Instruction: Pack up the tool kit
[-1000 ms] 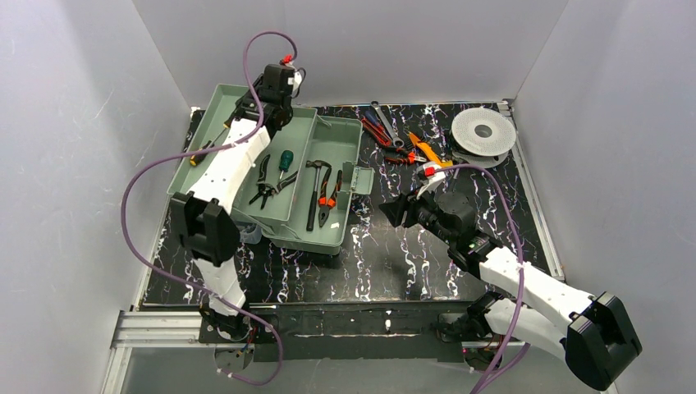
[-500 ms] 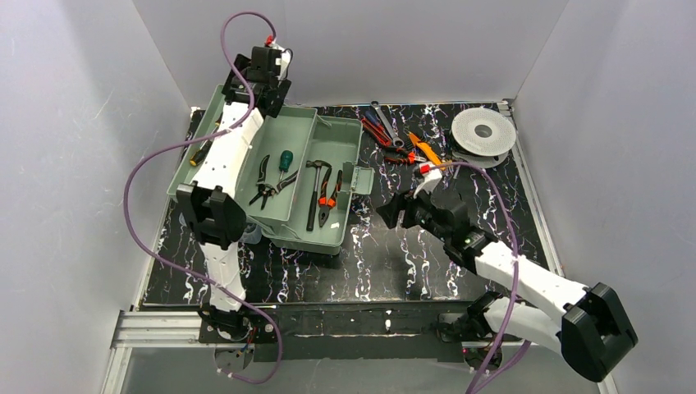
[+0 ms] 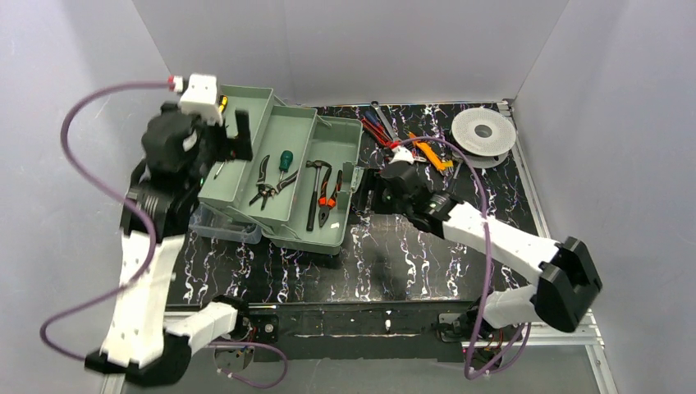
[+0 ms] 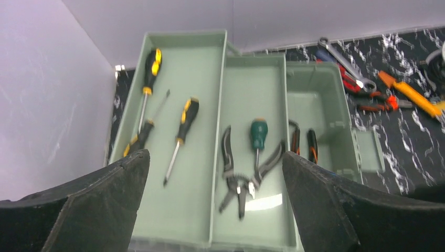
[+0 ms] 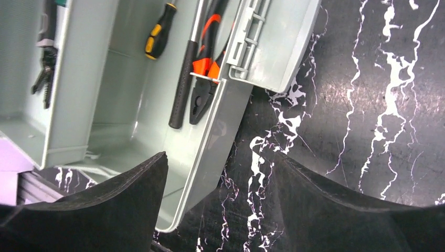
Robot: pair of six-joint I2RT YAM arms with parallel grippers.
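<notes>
Seen from above, the tool kit (image 3: 291, 135) sat open at about ten o'clock on the black marbled table (image 3: 410, 254), its tiered green trays stepped outward. The left gripper (image 4: 215, 160) hung over the leftmost tray, jaws spread wide and holding nothing. The overhead picture was blurred there, but the gripper was clear of the tray. That tray held three yellow-and-black screwdrivers (image 4: 184, 118). The middle tray held dark pliers (image 4: 236, 181) beside a green-handled screwdriver (image 4: 257, 135). The deep base held a hammer (image 3: 313, 197) and red-handled pliers (image 3: 327, 201). At the kit's three o'clock side, the right gripper (image 5: 219, 157) hovered low with jaws open and empty. Loose tools (image 4: 409, 95) lay on the table at twelve o'clock, and a white spool (image 3: 483, 131) at one o'clock.
</notes>
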